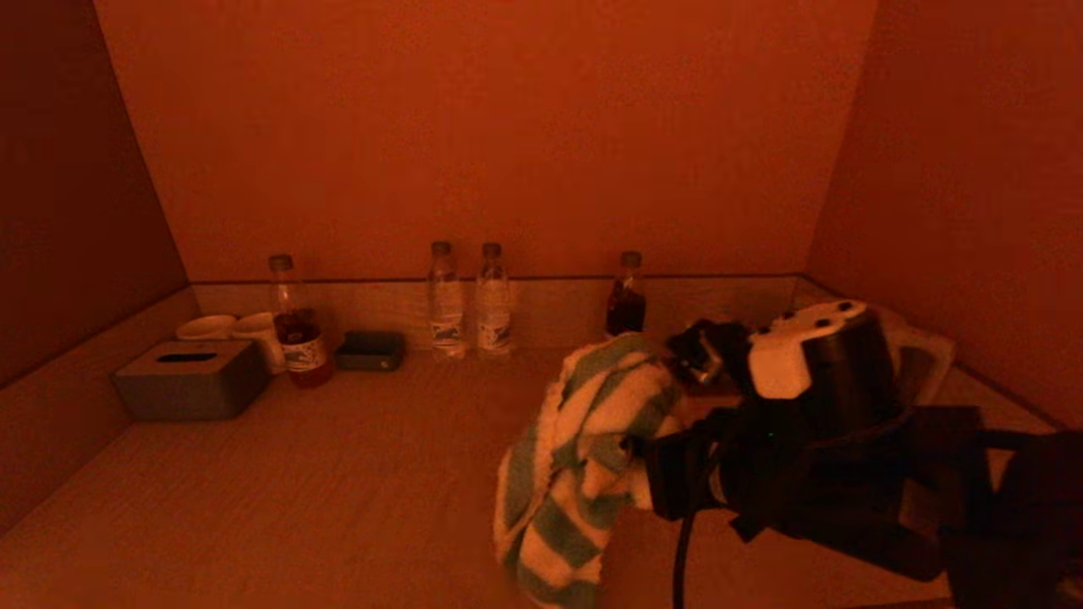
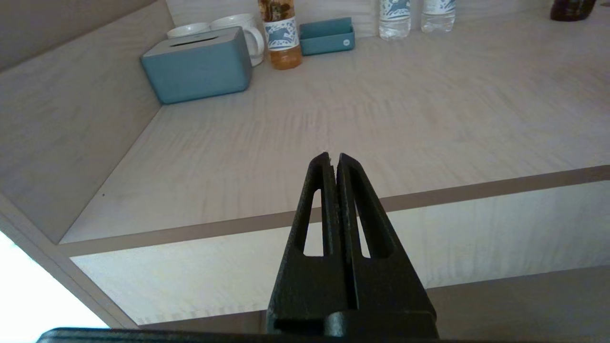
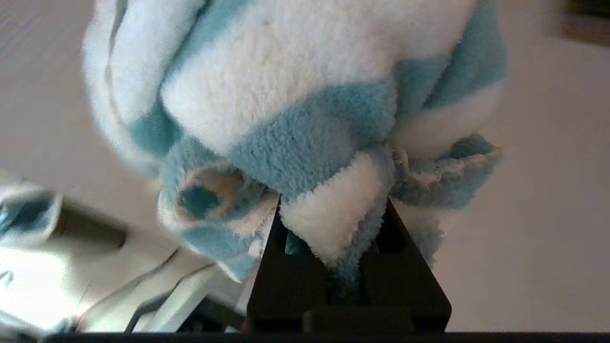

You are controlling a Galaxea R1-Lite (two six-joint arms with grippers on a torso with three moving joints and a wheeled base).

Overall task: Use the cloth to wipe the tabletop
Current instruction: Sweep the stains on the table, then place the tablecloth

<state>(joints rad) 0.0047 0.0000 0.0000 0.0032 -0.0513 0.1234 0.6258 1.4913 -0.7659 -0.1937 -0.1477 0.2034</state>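
In the head view, the cloth hangs at lower centre above the tabletop. A tissue box, cups and bottles line the frame's middle, along the back edge.

bottle labels seemingly pictorial, nothing readable

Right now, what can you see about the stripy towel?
The cloth is a fluffy terry towel with broad light blue and white stripes. It is bunched up, not spread flat. The right claw is shut on a fold of it and holds it up, so the rest hangs down in loose folds above the tabletop.
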